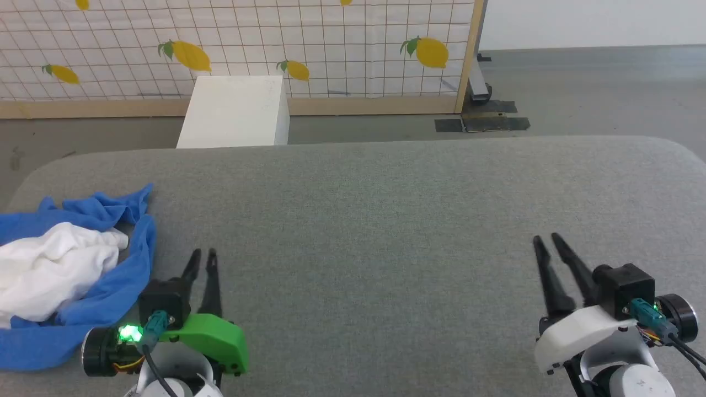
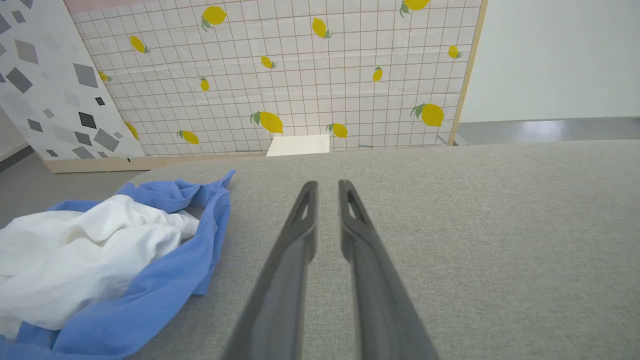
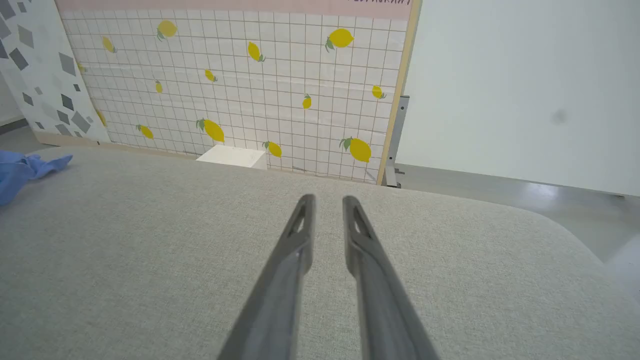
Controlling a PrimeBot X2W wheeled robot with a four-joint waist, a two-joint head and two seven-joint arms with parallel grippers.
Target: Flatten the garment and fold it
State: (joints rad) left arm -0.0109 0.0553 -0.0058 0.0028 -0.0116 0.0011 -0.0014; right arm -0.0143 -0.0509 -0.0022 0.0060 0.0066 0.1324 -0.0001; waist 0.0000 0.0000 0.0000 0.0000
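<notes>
The garment [image 1: 55,264] lies crumpled in a heap at the left edge of the grey padded table [image 1: 386,220], its white body bunched in the middle with blue sleeves wrapped around it. My left gripper [image 1: 203,255] hovers just to the right of the heap, not touching it, its fingers a narrow gap apart and empty. The left wrist view shows the garment [image 2: 90,255] to the left of that gripper [image 2: 328,186]. My right gripper [image 1: 546,239] is far off at the table's right, narrowly open and empty. The right wrist view has that gripper [image 3: 325,199] over bare table and a blue corner of the garment [image 3: 20,167] at far left.
A white box [image 1: 234,113] stands on the floor just beyond the table's far edge. Behind it is a lemon-patterned tiled screen [image 1: 331,44] with a wooden frame. Grey floor stretches to the right of the screen.
</notes>
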